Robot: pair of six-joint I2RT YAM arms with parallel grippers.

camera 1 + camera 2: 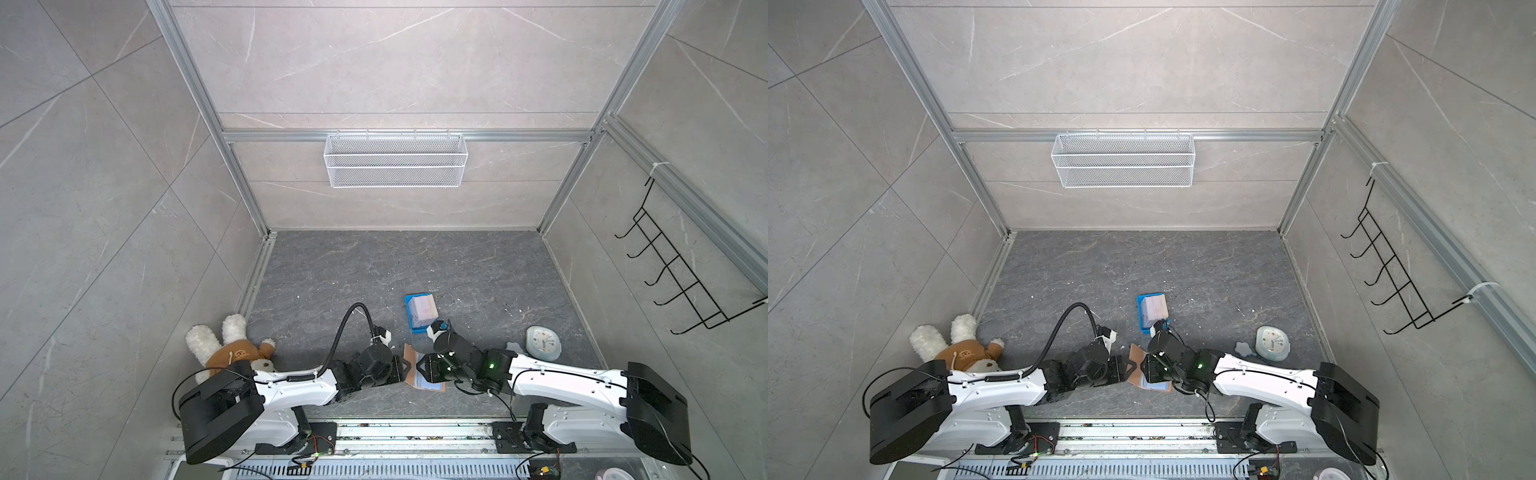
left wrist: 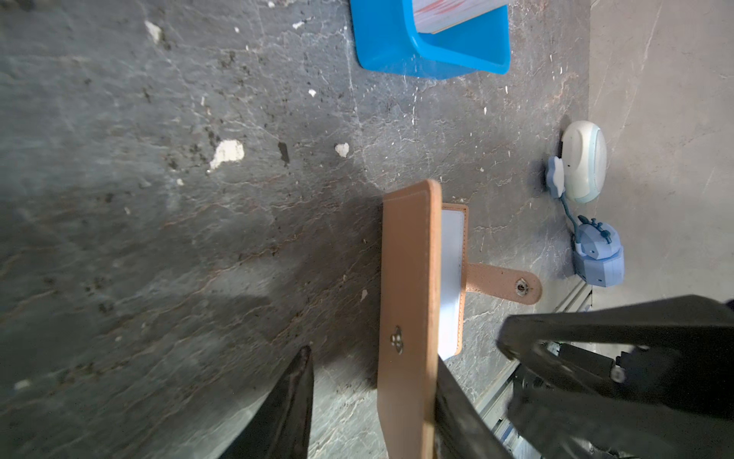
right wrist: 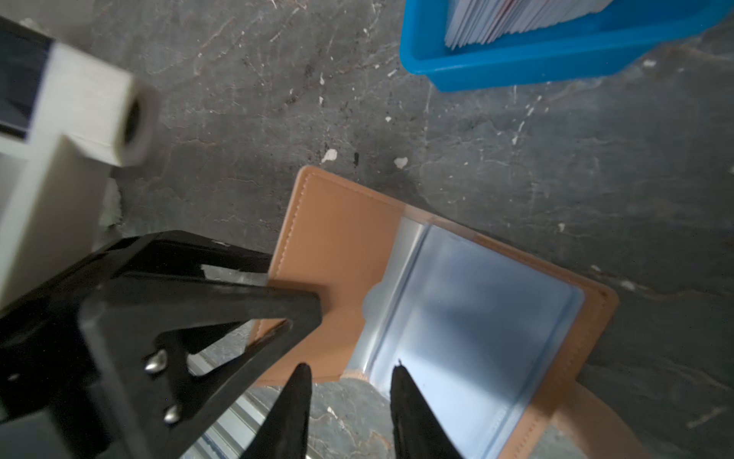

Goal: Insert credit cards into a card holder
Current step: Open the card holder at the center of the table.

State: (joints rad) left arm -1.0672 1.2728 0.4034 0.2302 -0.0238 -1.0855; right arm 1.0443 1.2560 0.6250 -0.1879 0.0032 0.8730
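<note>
Your left gripper (image 2: 373,357), jaws apart, straddles the raised flap of the tan leather card holder (image 3: 341,238). Your right gripper (image 3: 351,365), narrowly parted, is empty.

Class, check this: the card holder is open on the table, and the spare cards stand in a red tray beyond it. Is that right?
No. The tray is blue, not red; the right wrist view shows it. The card holder is open on the table, and the cards stand in that tray.
</note>
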